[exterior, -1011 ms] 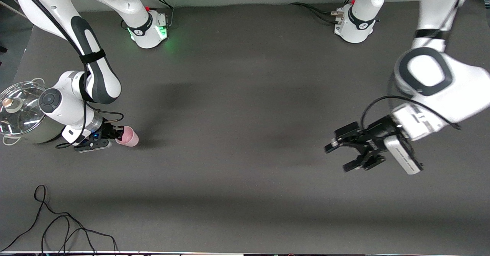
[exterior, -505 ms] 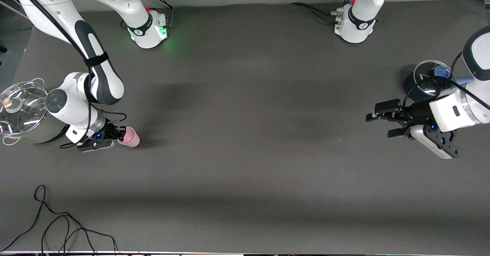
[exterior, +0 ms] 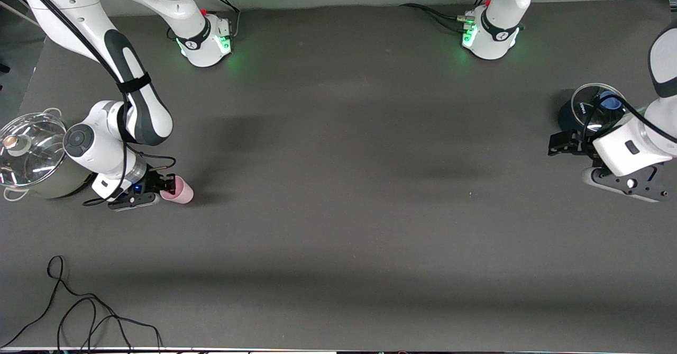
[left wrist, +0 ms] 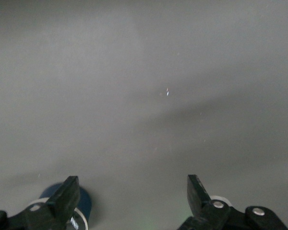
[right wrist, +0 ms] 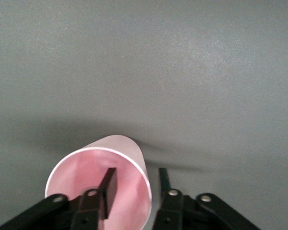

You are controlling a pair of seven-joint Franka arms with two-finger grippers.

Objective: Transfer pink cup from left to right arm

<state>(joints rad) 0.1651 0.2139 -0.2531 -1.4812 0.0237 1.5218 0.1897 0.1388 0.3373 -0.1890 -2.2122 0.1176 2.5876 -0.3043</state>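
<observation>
— Front view: where's the small pale-pink plastic tumbler (exterior: 180,191)?
— On the grey surface (exterior: 338,211), at the right arm's end, by my right fingers (exterior: 168,183).
— Left wrist?
— My left fingers (left wrist: 67,194) wait, wide apart and empty.
— Right wrist?
— Fingers apart, straddling the tumbler's wall, probably letting it stand.

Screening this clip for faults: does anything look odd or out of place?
Only a loose black cable lying on the table near the front camera. The pink cup looks intact, the right gripper straddling its wall.

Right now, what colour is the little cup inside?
Pink inside, paler pink outside. The pink cup shows best in the right wrist view, its mouth facing the camera.
</observation>
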